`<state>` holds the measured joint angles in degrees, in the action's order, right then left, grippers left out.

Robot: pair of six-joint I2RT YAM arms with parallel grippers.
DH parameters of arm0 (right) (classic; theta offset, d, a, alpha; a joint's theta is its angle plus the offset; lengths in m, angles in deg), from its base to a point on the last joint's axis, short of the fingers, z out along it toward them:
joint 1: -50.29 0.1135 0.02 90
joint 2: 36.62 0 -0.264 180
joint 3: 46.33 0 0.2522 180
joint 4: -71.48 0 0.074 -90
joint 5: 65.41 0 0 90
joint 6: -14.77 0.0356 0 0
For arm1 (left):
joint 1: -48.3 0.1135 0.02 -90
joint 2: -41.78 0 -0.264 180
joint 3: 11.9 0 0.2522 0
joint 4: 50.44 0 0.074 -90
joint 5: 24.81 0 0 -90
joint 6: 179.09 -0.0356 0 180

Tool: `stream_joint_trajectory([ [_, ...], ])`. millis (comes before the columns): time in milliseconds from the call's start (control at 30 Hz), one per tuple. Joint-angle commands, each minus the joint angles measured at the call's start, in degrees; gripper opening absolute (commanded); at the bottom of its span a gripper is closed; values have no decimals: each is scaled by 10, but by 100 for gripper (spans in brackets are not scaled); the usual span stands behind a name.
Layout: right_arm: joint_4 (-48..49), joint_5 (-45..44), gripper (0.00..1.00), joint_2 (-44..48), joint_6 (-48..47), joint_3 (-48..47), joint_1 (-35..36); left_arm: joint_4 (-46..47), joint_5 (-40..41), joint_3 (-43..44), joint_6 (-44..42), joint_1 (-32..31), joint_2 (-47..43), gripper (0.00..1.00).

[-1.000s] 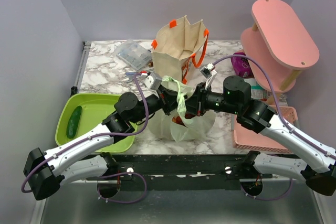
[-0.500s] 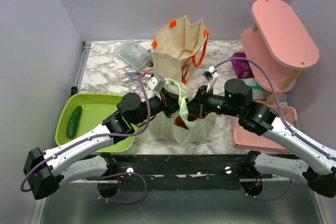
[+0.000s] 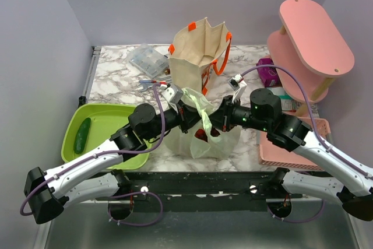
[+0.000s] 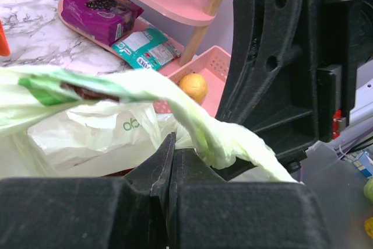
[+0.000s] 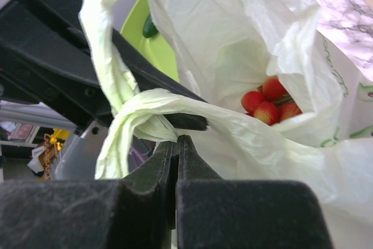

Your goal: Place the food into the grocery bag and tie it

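The light green grocery bag [image 3: 201, 135] stands at the table's near middle, between my two grippers. Red strawberries [image 5: 265, 103] show through its open mouth, and show as red in the top view [image 3: 201, 134]. My left gripper [image 3: 185, 115] [image 4: 171, 141] is shut, with a bag handle strip [image 4: 192, 115] running across its tip. My right gripper [image 3: 220, 122] [image 5: 177, 139] is shut on the other, twisted handle strip [image 5: 145, 121], which is looped around a left finger [image 5: 175, 122]. A yellow lemon [image 4: 193, 87] lies in the pink basket [image 4: 218, 62]. The sweet potato and grapes are hidden.
A stiff beige tote [image 3: 201, 51] with orange handles stands behind the bag. A green tray [image 3: 111, 118] with a cucumber [image 3: 82, 134] is at the left. A pink shelf [image 3: 312, 33], a purple packet [image 3: 269, 73] and the pink basket [image 3: 291, 147] are at the right. A clear box [image 3: 148, 59] is at the back left.
Both grippers have shifted slightly while still holding the handles. The crossed handle strips have been pulled out straighter between them and the bag's top has drawn in.
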<state>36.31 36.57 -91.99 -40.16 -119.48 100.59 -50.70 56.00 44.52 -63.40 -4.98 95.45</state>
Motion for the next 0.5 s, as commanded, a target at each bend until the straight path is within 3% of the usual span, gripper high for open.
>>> stream_joint_trajectory([
  [0,-40,-51,1,13,-2,-3,3,-33,16,24,-7,-3,-19,0],
  [467,-85,-96,1,24,-14,-26,2,-88,7,16,20,-4,-38,0],
])
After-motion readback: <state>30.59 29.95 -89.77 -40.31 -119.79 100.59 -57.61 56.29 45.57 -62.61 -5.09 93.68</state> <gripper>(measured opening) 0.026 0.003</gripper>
